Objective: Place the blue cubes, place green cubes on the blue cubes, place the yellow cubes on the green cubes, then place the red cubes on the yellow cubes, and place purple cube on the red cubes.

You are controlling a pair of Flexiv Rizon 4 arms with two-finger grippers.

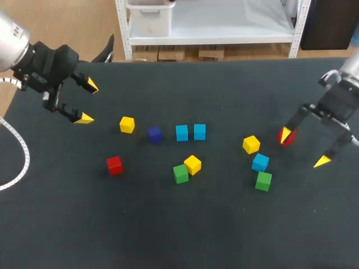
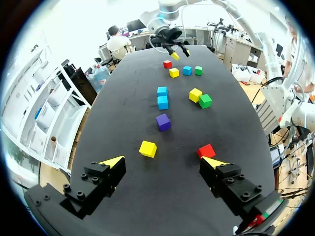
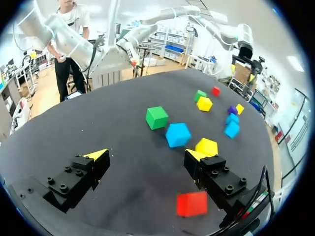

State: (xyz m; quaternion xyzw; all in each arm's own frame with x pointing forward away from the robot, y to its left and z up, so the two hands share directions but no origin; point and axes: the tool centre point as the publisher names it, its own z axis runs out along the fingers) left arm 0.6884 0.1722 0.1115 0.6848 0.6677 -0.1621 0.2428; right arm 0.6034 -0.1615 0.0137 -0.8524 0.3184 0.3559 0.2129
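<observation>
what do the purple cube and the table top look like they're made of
Purple cube: probably painted wood or hard plastic. It has flat faces, crisp edges, even colour and little shine; which of the two is not clear. Table top: looks like dark matte cloth or a rubber mat, with no reflections or glare.

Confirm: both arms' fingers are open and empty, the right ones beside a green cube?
Not green: the right wrist view shows the red cube beside the right arm's fingers. Both arms' fingers are open and empty.
</observation>
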